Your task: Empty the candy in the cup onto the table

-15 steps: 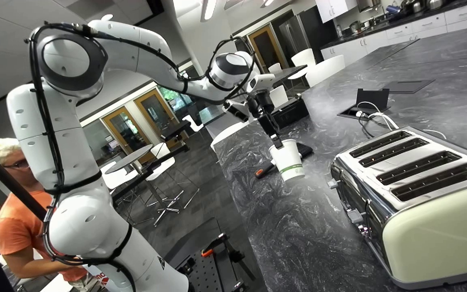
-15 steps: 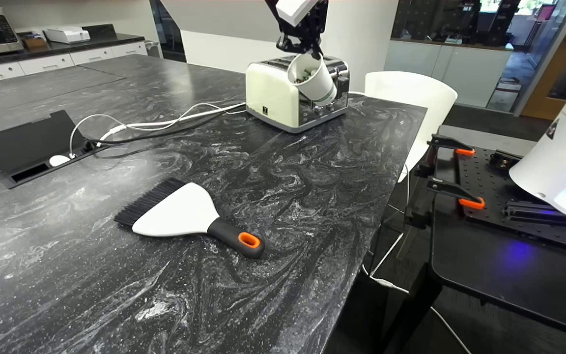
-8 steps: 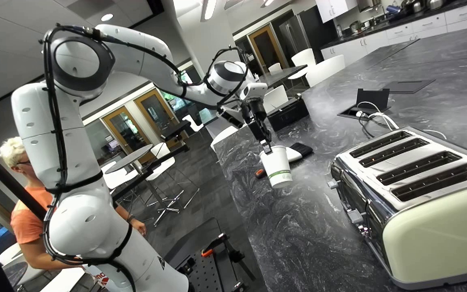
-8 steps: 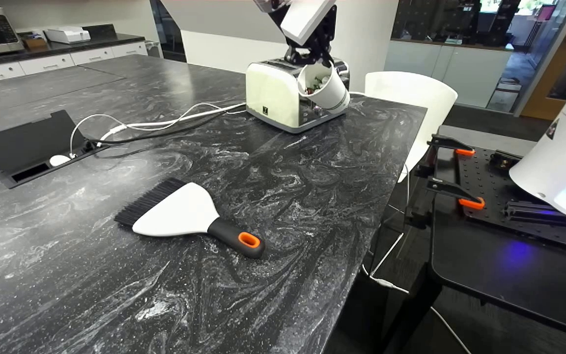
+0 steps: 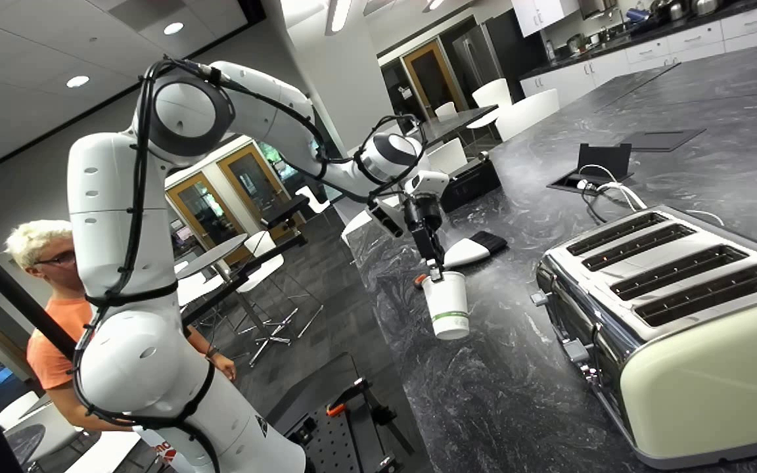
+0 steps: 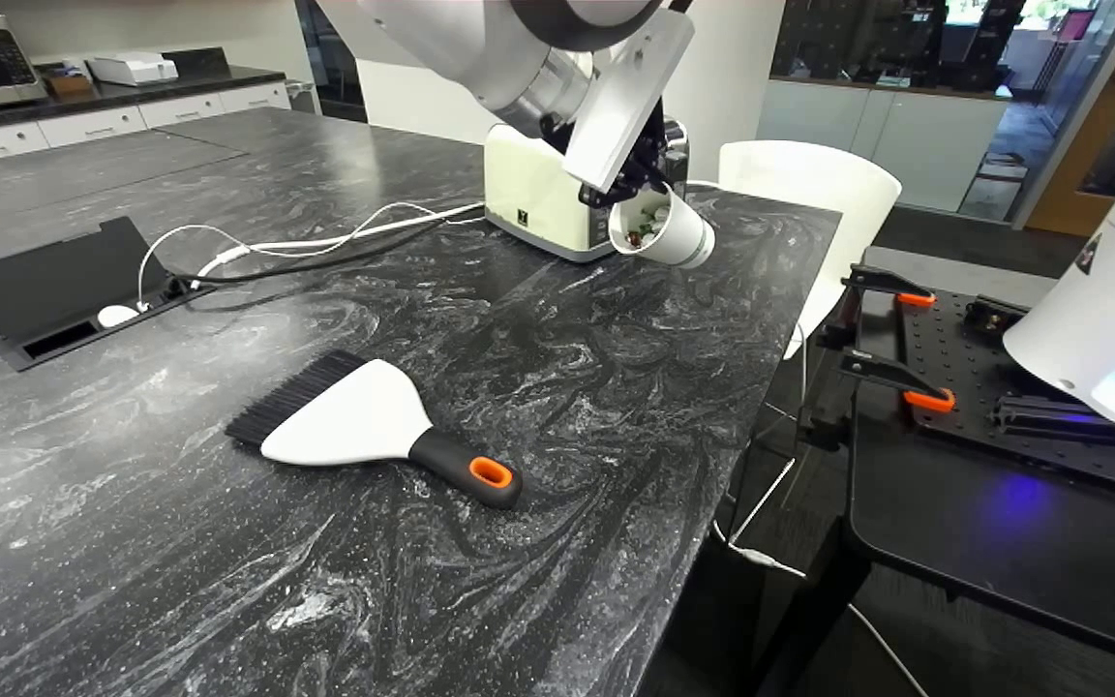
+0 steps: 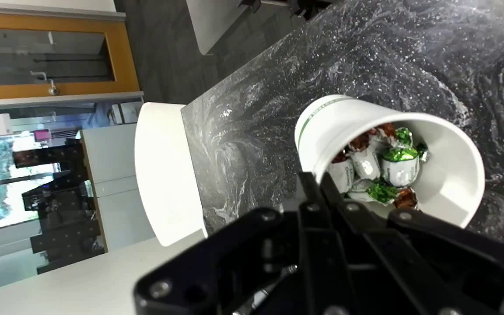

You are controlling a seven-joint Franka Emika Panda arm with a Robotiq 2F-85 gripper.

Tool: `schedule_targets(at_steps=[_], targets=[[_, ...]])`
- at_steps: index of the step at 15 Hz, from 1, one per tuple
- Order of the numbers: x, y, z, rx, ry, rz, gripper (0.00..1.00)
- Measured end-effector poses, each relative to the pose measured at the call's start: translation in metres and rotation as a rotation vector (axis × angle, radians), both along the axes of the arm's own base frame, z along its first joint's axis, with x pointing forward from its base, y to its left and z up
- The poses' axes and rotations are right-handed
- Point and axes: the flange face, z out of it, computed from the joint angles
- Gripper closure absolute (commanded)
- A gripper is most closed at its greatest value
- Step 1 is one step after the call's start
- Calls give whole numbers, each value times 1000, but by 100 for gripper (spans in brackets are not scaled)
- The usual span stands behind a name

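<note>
Candy, foil-shiny, inside tapered cup

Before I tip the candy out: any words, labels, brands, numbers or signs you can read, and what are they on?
No text reads clearly enough to quote.
Cup: print near the green band, too small and blurred.
Candy wrappers: faint print, too blurred.
Toaster: badge on its cream end, too small.
Robot base: dark emblem, too small.
Red lettering beside the base: partly hidden, unreadable.
</note>
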Motion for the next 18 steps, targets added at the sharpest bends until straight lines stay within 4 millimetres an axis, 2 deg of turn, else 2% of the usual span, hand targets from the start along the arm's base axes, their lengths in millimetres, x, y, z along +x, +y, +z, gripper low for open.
schedule_targets(at_steps=[3, 10, 18], targets=[[2, 0, -18, -46, 62, -23, 99], [11, 7, -37, -152, 193, -78, 99], [28, 13, -71, -196, 321, -37, 99]])
